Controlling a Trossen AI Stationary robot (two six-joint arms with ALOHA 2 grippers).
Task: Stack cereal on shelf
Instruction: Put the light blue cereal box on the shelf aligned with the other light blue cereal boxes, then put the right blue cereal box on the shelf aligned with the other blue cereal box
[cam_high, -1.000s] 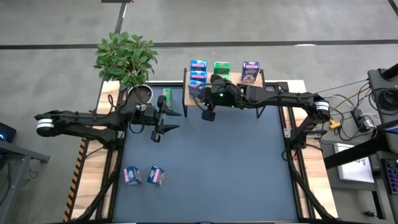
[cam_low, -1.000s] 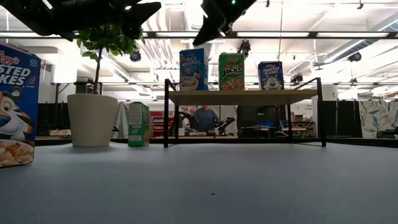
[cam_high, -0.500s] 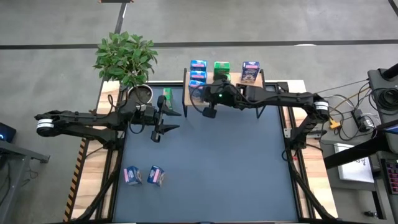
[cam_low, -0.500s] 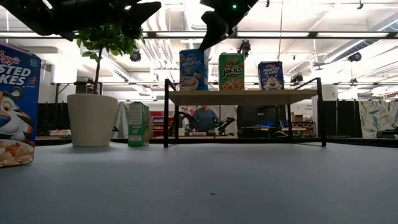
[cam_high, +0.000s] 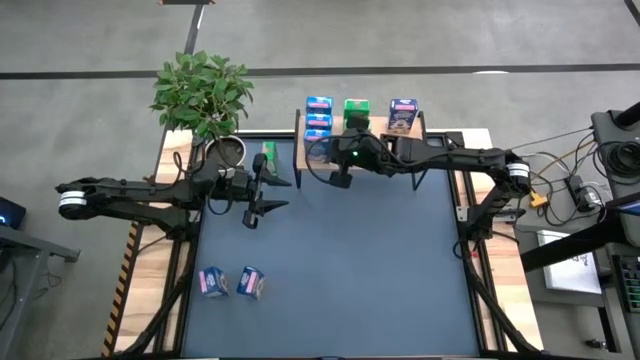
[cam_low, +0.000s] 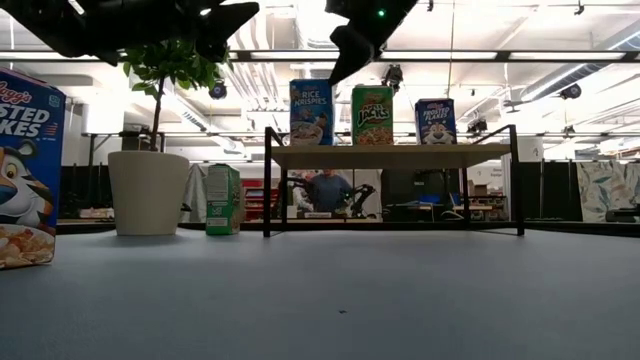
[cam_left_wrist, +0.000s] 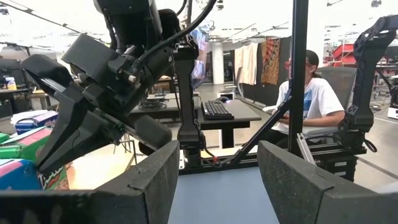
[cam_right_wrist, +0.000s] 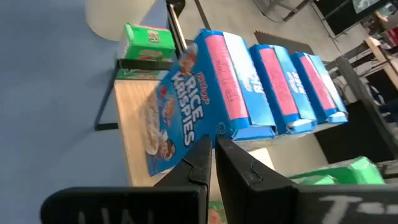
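Note:
The light-wood shelf (cam_high: 385, 133) stands at the table's far edge on black legs (cam_low: 267, 180). Upright on it are a row of light blue boxes (cam_high: 318, 115) with Rice Krispies in front (cam_low: 311, 112), a green box (cam_low: 372, 115) and a dark blue box (cam_low: 436, 121). My right gripper (cam_high: 340, 180) hangs shut in the air in front of the light blue row (cam_right_wrist: 249, 93), above shelf height (cam_low: 338, 68), touching nothing. My left gripper (cam_high: 274, 196) waits open (cam_left_wrist: 217, 180) at the mat's far left. One green box (cam_high: 268, 155) stands beside the shelf; two boxes (cam_high: 213, 283) (cam_high: 251, 283) sit near the left front.
A potted plant (cam_high: 205, 95) stands at the far left corner, its white pot (cam_low: 148, 192) beside the lone green box (cam_low: 223, 200). A big Frosted Flakes box (cam_low: 25, 170) fills the low view's left edge. A person (cam_left_wrist: 305, 106) sits beyond the table. The blue mat (cam_high: 350, 270) is bare in the middle.
My right gripper has moved a little toward the far edge, closer to the shelf's light blue boxes, staying shut and above shelf height. The left arm and all boxes have kept still.

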